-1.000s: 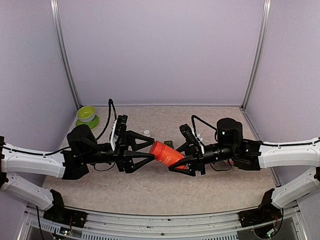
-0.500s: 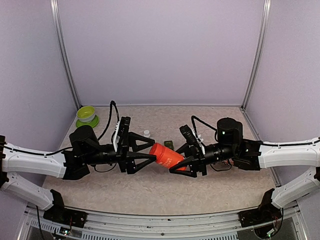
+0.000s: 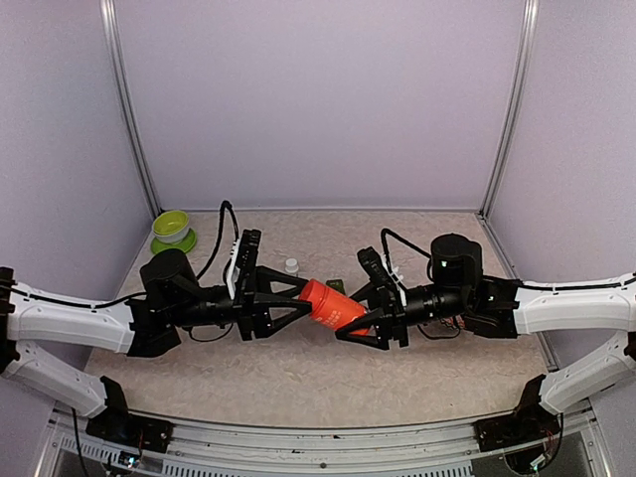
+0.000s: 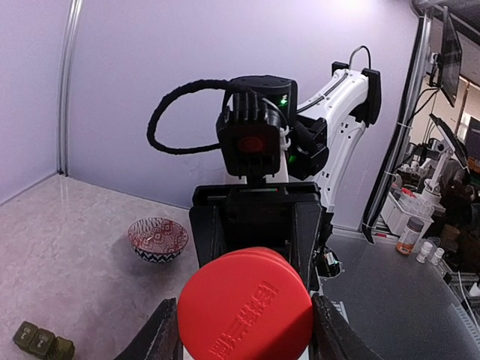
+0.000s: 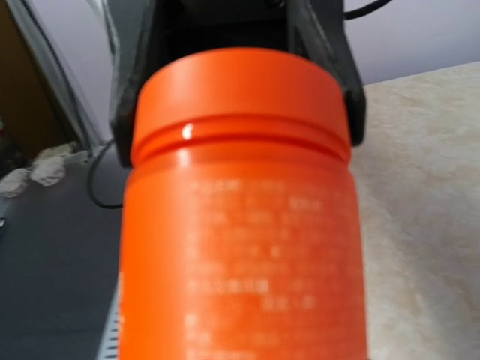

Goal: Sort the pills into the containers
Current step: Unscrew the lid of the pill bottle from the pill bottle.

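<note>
The orange plastic pill bottle [image 3: 333, 308] is held above the beige table [image 3: 298, 378]. The right gripper [image 3: 350, 318] is clamped on its body and the left gripper [image 3: 301, 296] is closed on its red screw lid [image 4: 246, 307]. Only the left wrist view clearly shows the three joined dark green containers [image 4: 41, 341] on the table, and a patterned bowl [image 4: 157, 238]. The lid's embossed lettering and the body's pale print are unreadable.

Your orange pill bottle [image 3: 331, 306] is up off the table, lying almost level. Its round cap [image 4: 247, 304], with raised lettering, is still on and faces your left side. The containers [image 4: 41, 341], three small dark green square boxes joined in a row, sit on the table just behind the bottle.
</note>
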Controlling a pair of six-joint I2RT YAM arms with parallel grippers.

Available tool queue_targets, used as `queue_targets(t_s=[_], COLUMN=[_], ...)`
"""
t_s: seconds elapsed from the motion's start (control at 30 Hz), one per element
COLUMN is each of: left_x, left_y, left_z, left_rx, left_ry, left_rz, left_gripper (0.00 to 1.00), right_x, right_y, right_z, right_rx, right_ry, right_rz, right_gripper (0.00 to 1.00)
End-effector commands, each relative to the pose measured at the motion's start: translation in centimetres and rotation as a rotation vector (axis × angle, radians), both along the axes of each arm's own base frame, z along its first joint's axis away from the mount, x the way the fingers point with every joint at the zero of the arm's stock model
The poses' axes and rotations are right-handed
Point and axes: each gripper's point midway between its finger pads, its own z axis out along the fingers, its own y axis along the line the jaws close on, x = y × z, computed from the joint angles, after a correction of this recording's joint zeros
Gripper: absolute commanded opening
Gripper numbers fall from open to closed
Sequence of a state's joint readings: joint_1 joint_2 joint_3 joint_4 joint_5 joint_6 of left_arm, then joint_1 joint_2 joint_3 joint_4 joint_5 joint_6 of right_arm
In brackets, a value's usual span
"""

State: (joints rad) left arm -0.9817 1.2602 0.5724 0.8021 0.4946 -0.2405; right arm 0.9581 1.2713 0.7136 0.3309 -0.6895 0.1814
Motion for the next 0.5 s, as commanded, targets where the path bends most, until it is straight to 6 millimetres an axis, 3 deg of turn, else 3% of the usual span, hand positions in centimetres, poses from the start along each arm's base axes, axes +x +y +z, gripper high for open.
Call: queue_targets(t_s=[0.0,0.23,0.47], left_x=[1.8,3.6,4.6], left_y=[-0.8,-1.0,-1.1], left_z=[-0.7,-1.8,-2.4], left_rx=[0.023,0.019,0.018], left_ry=[0.142,0.367,0.516], left_rz=[0.065,0.147,0.197], left_gripper=[0.24,0.24,0.19], right_x=[1.9,4.4,5.7], right_y=[0.3,0.1,-0.7], right_z=[1.4,0.1,0.6], right_rx=[0.006,-0.052,-0.054], right_ry=[-0.110,-0.186,-0.265], right_rz=[-0.096,-0.223,-0.322], right_gripper=[0.30,0.30,0.28])
